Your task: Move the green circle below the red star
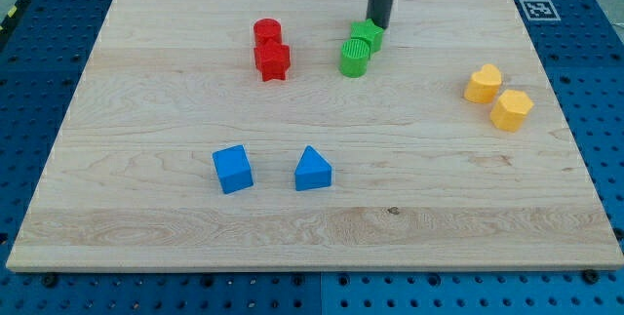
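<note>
The green circle (354, 59) lies on the wooden board, to the right of the red star (272, 61). A second green block (369, 34) touches the circle at its upper right. A red round block (267, 33) sits just above the red star. My tip (376, 24) is at the top edge of the second green block, above and right of the green circle, touching or nearly touching that block.
A blue cube (232, 169) and a blue triangle (312, 170) lie in the lower middle. Two yellow blocks (483, 83) (512, 109) lie at the right. A fiducial marker (536, 9) sits at the board's top right corner.
</note>
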{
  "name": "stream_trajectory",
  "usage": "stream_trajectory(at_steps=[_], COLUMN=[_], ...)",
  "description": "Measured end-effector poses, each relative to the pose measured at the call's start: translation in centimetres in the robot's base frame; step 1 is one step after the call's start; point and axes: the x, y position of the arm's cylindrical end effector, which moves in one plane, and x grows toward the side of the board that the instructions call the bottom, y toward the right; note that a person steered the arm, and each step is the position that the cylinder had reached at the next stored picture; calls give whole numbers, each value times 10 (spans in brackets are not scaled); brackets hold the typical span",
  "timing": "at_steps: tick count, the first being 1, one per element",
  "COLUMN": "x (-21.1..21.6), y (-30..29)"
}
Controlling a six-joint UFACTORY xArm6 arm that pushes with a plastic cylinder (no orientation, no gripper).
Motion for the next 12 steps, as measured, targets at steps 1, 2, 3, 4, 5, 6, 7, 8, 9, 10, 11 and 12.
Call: stream_trajectory(at_steps=[1, 2, 3, 4, 5, 6, 7, 8, 9, 10, 11, 12], x=[-5, -4, -4, 24, 50, 59, 59, 68, 79, 109, 115, 115], y=[-24, -40, -47, -47, -46, -26, -7, 9, 22, 25, 25, 20])
